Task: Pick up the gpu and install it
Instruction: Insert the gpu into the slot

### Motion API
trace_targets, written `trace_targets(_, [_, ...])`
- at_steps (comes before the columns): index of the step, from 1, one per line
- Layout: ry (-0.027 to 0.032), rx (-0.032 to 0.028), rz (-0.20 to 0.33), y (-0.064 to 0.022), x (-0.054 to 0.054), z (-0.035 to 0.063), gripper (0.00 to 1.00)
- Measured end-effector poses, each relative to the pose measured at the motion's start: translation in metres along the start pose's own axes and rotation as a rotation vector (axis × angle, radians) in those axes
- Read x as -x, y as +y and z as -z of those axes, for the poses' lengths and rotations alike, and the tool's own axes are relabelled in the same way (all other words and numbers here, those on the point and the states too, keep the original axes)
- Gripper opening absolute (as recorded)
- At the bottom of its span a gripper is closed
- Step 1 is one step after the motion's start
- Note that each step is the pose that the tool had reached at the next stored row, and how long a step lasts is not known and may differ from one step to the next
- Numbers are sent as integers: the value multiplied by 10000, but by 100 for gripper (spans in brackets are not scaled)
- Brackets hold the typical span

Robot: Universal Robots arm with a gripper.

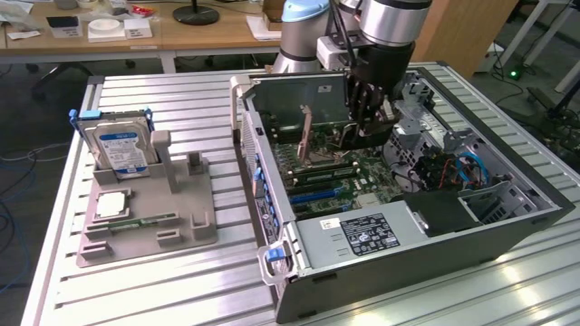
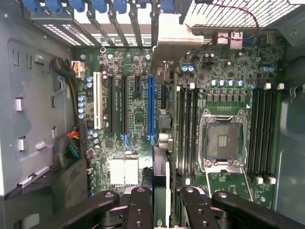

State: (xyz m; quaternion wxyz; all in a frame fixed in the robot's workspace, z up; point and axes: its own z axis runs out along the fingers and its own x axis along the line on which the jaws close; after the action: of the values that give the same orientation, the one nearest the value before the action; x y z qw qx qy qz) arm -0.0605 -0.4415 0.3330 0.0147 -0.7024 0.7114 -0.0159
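The gripper [image 1: 367, 129] hangs inside the open computer case [image 1: 494, 231], fingers pinching the gpu [image 2: 161, 179] on edge, probably so its lower edge can meet the long blue slot [image 2: 151, 109] just beside it; its silvery end faces the case's rear wall; neighbouring slots and the bare processor socket [image 2: 223, 140] leave little side room.

One gpu [image 2: 161, 191] between the fingers [image 2: 140, 210]; one computer case [image 1: 408, 278] around them; well apart from them, one hard drive [image 1: 121, 144], one processor [image 1: 111, 204], one memory stick [image 1: 136, 221], one grey holder [image 1: 195, 232].
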Motion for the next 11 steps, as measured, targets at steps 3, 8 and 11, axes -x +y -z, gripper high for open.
trace_targets(3, [5,0,-133,16,-5,-40,27])
trace_targets(8, [7,0,-159,73,-10,-89,27])
trace_targets(11, [6,0,-158,110,-19,-102,27])
